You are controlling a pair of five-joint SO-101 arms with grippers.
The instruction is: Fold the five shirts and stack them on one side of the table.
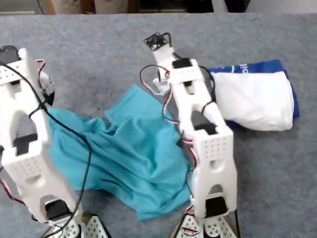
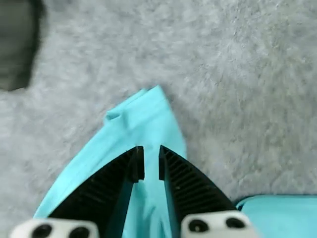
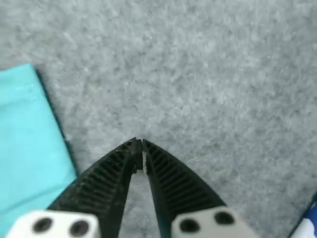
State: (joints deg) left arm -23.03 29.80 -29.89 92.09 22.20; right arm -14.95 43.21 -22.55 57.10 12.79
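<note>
A teal shirt [image 1: 129, 148] lies crumpled and spread across the middle of the grey table. In the left wrist view my left gripper [image 2: 148, 151] is part open and empty above the teal shirt [image 2: 143, 124], whose corner pokes out past the fingertips. In the high view that arm stands at the shirt's left edge [image 1: 47, 96]. My right gripper [image 3: 142, 145] is shut with nothing in it, low over bare felt just beyond the shirt's far edge [image 3: 29, 129]. A folded white shirt [image 1: 255, 99] rests on a folded blue shirt [image 1: 292, 94] at the right.
Grey felt [image 1: 89, 54] covers the table, with free room along the far side and at the front right. The right arm [image 1: 203, 134] stretches between the teal shirt and the folded stack. A dark object [image 2: 15, 44] sits at the edge of the left wrist view.
</note>
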